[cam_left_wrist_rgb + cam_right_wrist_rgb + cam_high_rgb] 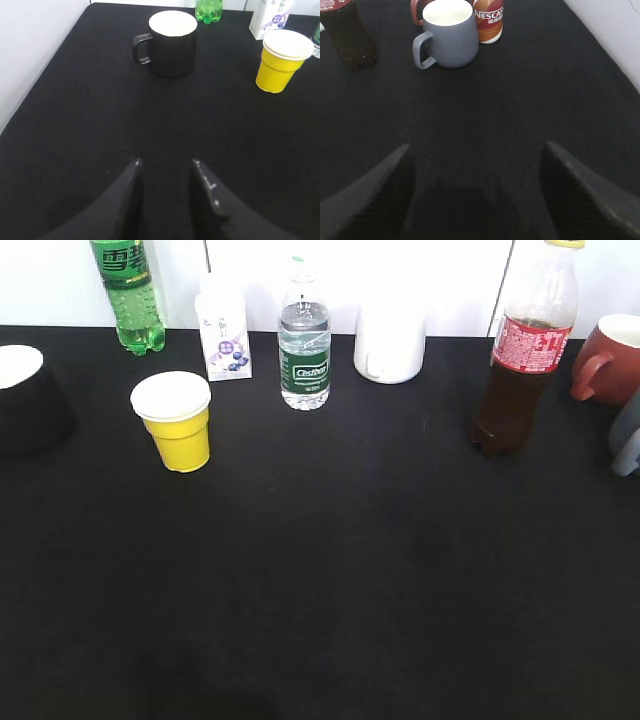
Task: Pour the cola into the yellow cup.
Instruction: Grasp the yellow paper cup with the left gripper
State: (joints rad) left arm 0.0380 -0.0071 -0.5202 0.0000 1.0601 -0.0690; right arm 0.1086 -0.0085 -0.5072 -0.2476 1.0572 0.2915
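The cola [527, 350], a tall clear bottle of dark liquid with a red label and yellow cap, stands upright at the right of the black table; its lower part shows in the right wrist view [347, 37]. The yellow cup [176, 422] stands upright and empty at the left, also in the left wrist view [282, 61]. My left gripper [165, 162] is open and empty over bare table, well short of the cup. My right gripper [476, 146] is wide open and empty, short of the cola. Neither gripper shows in the exterior view.
A green soda bottle [128, 295], a small carton [225, 335], a water bottle [304, 345] and a white mug [390, 343] line the back edge. A black mug [170, 42] stands left. A reddish-brown mug [610, 360], a grey mug [449, 35] and a Nescafe can [488, 20] stand right.
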